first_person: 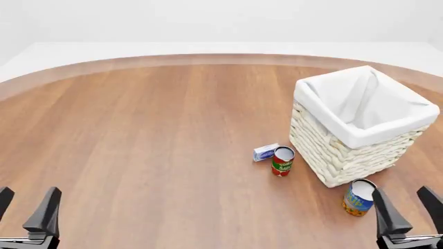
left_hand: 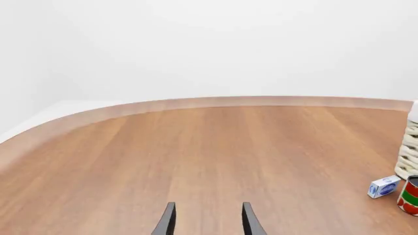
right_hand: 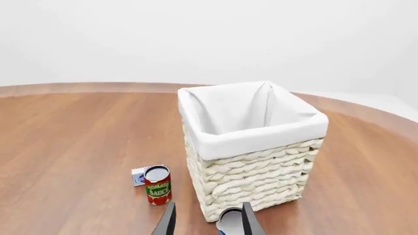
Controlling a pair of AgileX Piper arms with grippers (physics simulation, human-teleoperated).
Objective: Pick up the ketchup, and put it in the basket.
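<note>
The ketchup shows in no view; it is hidden or out of frame. The basket (first_person: 332, 150) of whitish wicker with a white cloth liner stands at the right of the table. It also shows in the right wrist view (right_hand: 261, 139), and its edge shows in the left wrist view (left_hand: 408, 152). My left gripper (first_person: 26, 207) is open and empty at the near left edge, and it also shows in the left wrist view (left_hand: 207, 223). My right gripper (first_person: 410, 210) is open and empty at the near right, in front of the basket, and it also shows in the right wrist view (right_hand: 209, 223).
A red-and-green tomato sauce can (first_person: 282, 161) (right_hand: 157, 184) (left_hand: 410, 196) stands left of the basket, next to a small white-and-blue box (first_person: 265, 152) (right_hand: 138, 176) (left_hand: 383, 186). A blue-and-orange can (first_person: 358, 197) (right_hand: 230, 221) stands just ahead of my right gripper.
</note>
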